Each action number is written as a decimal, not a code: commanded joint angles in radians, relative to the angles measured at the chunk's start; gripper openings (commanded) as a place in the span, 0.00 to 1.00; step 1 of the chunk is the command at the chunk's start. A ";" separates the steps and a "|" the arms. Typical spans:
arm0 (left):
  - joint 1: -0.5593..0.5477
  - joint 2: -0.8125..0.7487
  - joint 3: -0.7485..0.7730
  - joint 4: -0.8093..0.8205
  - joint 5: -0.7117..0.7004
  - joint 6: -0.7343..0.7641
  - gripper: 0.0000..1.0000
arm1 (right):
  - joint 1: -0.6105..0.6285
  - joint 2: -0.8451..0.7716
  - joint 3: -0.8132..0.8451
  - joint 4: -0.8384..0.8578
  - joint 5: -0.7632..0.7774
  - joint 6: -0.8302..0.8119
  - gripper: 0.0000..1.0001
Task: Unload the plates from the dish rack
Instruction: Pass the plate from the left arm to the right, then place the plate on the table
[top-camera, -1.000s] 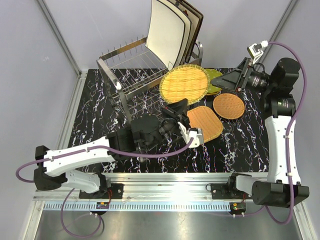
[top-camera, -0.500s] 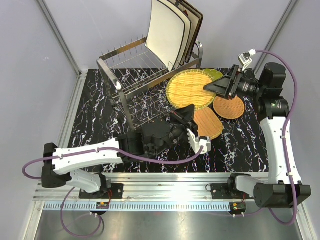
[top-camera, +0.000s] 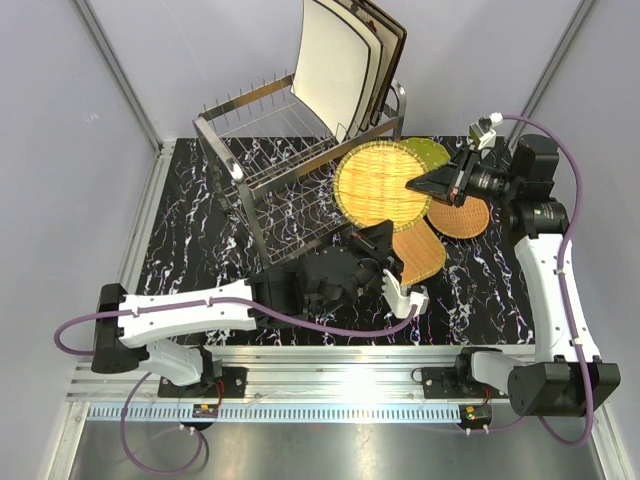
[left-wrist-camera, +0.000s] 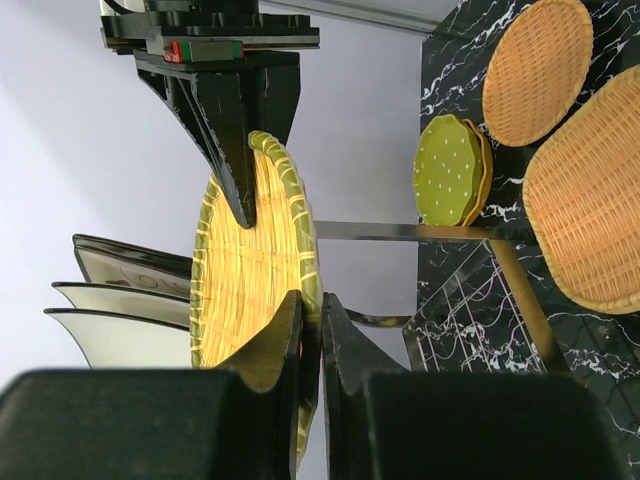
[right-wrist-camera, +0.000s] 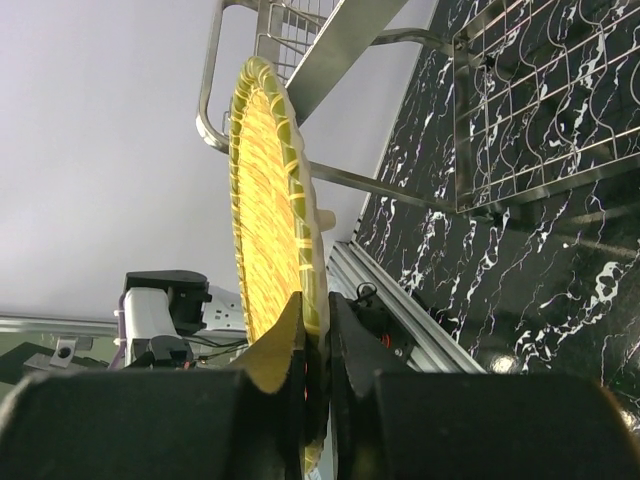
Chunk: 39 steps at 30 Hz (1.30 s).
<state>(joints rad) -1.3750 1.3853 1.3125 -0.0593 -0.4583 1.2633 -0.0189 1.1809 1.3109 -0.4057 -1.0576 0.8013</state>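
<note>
Right hand (top-camera: 409, 187) has joined left hand (top-camera: 362, 234) gripping yellow wicker plate (top-camera: 382, 183).

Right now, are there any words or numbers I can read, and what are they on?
None can be read.
The red and green sticker on the right gripper, above the yellow plate: too blurred.
The base stickers under the arms: too small.

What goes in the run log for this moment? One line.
phase: two-gripper hold above table | left gripper: shut on yellow woven plate | right gripper: shut on same plate | cream plates: in dish rack
</note>
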 joint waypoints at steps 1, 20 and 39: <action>-0.010 -0.022 0.011 0.191 -0.043 -0.036 0.08 | 0.008 -0.038 -0.019 0.096 -0.056 0.009 0.00; -0.012 -0.270 -0.196 0.355 -0.114 -0.446 0.99 | -0.226 -0.072 -0.068 -0.091 -0.114 -0.307 0.00; -0.013 -0.454 -0.297 0.233 -0.322 -0.743 0.99 | -0.361 0.086 0.017 -0.225 -0.094 -0.562 0.00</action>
<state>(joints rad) -1.3849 0.9611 1.0325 0.1772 -0.7258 0.6037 -0.3550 1.2419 1.2598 -0.6121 -1.1355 0.3035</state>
